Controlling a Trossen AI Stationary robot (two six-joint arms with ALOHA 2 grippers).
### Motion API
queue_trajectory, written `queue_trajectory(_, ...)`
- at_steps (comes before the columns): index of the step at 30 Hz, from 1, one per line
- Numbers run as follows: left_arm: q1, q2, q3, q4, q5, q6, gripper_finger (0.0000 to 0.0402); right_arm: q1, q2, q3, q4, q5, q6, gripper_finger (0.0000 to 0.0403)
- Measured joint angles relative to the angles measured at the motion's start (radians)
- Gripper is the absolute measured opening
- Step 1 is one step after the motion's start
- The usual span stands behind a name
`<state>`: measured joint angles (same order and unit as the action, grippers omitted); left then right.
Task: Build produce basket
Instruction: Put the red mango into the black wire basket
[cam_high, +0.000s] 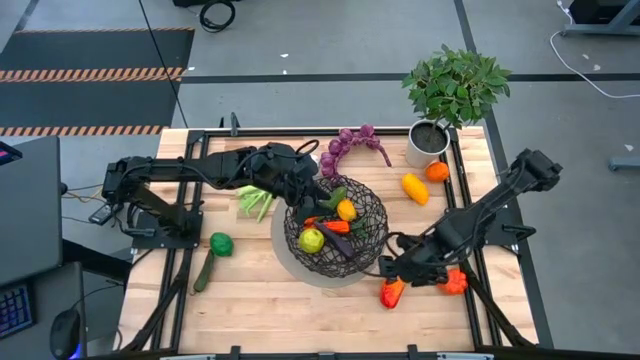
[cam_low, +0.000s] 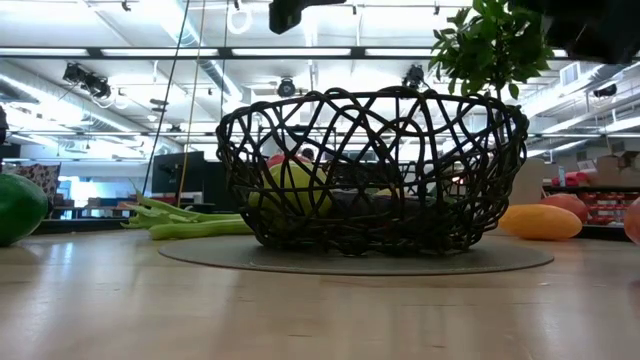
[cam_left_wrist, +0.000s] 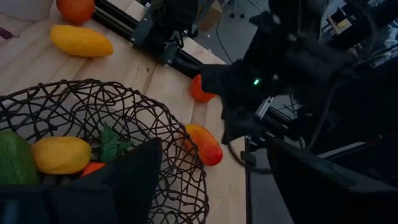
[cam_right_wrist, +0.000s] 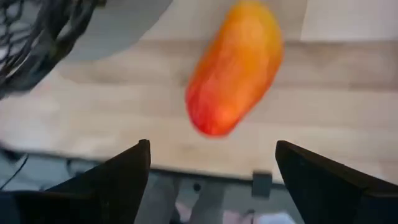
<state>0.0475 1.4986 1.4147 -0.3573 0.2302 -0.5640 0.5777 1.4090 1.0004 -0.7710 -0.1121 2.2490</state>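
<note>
1. Landmark: the basket (cam_high: 335, 228), a dark woven wire bowl on a pale round base, sits near the middle of the wooden table (cam_high: 250, 310).
2. Well left of the basket: a green pepper (cam_high: 221, 243) lies with a cucumber (cam_high: 203, 273) just beside it.
3. Just left of the basket: the green-white leek (cam_high: 255, 201) lies on the table, close to the pale base.
4. Over the basket's left rim: the left gripper (cam_high: 305, 192) hangs with its fingers spread apart, holding nothing.
5. Inside the basket: a yellow-green fruit (cam_high: 312, 240), a lemon (cam_high: 346, 210), a carrot (cam_high: 335, 226) and what appears to be a dark aubergine, poorly resolved through the mesh.
6. Behind the basket: the purple onion string (cam_high: 350, 142) lies on the table.
7. Right of the basket, toward the back: a yellow pepper (cam_high: 415, 188), an orange (cam_high: 437, 171) and a potted plant (cam_high: 452, 95).
8. Right-front of the basket: the right gripper (cam_high: 385, 272) stands low with jaws apart, empty, facing the orange-red mango (cam_right_wrist: 233, 68) lying just ahead of its fingers.
9. Further right: a red-orange pepper (cam_high: 456, 283) lies beside the right arm.
</note>
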Motion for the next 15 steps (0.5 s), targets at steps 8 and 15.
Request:
queue_trajectory(8,-0.006,0.0,0.0,-0.011,0.013,-0.019,0.0297,0.003,0.128,0.0,0.022,0.015,-0.015,0.0348)
queue_trajectory(15,-0.006,0.0,0.0,-0.015,0.018,-0.068,0.0297,0.003,0.191,0.0,0.003,0.045,-0.034,0.0348)
